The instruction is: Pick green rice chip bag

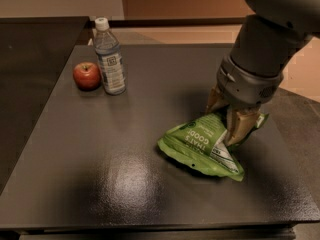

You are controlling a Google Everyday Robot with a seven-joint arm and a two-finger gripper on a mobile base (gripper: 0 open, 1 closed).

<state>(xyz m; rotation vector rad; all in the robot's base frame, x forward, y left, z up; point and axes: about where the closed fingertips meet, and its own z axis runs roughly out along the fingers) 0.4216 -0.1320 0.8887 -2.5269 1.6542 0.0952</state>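
The green rice chip bag (pixel 196 145) is just above the right part of the dark table (pixel 120 179), with white lettering and a white label facing up. My gripper (pixel 225 125) comes down from the grey arm onto the bag's far right end. Its tan fingers (pixel 241 125) are closed on that end. The held end is raised and crumpled, while the bag's left and front edges are just off the table.
A clear water bottle (pixel 110 59) with a white cap stands at the back left, with a red apple (pixel 86 75) right beside it. The table's right edge is close to the bag. A second dark surface (pixel 30 59) lies to the left.
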